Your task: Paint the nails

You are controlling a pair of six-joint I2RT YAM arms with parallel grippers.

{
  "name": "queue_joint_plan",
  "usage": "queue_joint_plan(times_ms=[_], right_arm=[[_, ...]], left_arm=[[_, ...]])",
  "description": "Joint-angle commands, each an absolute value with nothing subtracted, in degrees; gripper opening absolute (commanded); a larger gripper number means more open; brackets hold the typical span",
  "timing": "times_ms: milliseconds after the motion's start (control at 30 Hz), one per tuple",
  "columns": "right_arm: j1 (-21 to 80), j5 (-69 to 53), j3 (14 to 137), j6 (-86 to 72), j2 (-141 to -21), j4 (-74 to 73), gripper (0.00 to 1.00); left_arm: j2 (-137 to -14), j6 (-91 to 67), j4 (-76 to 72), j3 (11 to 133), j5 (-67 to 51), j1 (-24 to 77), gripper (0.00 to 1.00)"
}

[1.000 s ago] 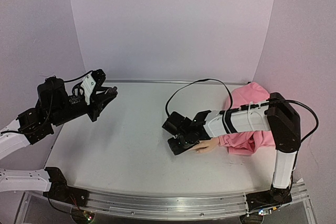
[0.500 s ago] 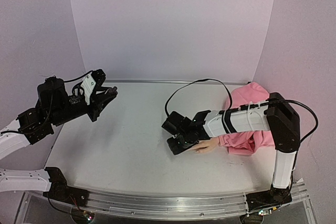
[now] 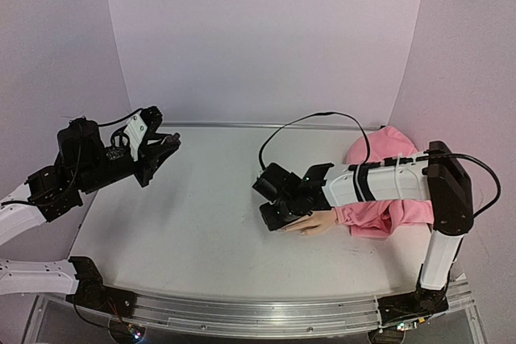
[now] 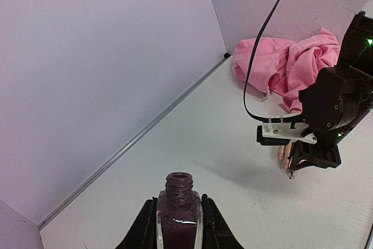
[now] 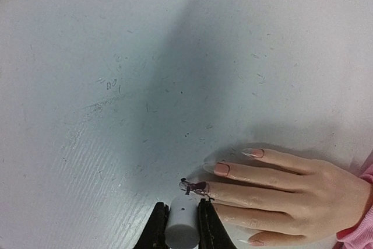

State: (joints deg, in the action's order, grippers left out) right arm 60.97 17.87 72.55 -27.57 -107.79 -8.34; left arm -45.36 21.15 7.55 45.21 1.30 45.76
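right gripper (image 5: 180,230) is clamping a white brush cap (image 5: 182,218), hovering right over the fingertips of the mannequin hand (image 5: 280,193). that hand is lying palm down on the right side of the table (image 3: 201,215), fingers pointing left, pink sleeve (image 3: 385,199) bunching up toward the far right corner. of the nails (image 5: 220,169), one is wearing dark polish and it's sitting just at the cap, the others are looking pale. left gripper (image 4: 179,230) is hanging well apart over the left side, squeezing an open bottle (image 4: 179,211) of dark polish, holding it upright.
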Motion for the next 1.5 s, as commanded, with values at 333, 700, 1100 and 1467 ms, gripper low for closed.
queue_joint_plan(times_ms=[333,700,1100,1467], right_arm=[[61.33,20.33,73.21,-28.44,-109.23,-13.09,0.0],[61.27,20.8,73.47,-28.17,-110.78,-12.75,0.0],[61.27,20.66,74.16,-27.63,-111.86,-11.91,0.0],[61.32,20.41,74.66,-27.2,-112.5,-11.26,0.0]], left_arm=[[-45.26,21.7,5.36,45.44,1.58,45.88,0.0],[-44.87,21.71,5.36,45.35,1.82,45.88,0.0],[-44.39,21.81,5.35,45.26,1.93,45.88,0.0],[-44.3,21.88,5.36,45.26,2.02,45.88,0.0]])
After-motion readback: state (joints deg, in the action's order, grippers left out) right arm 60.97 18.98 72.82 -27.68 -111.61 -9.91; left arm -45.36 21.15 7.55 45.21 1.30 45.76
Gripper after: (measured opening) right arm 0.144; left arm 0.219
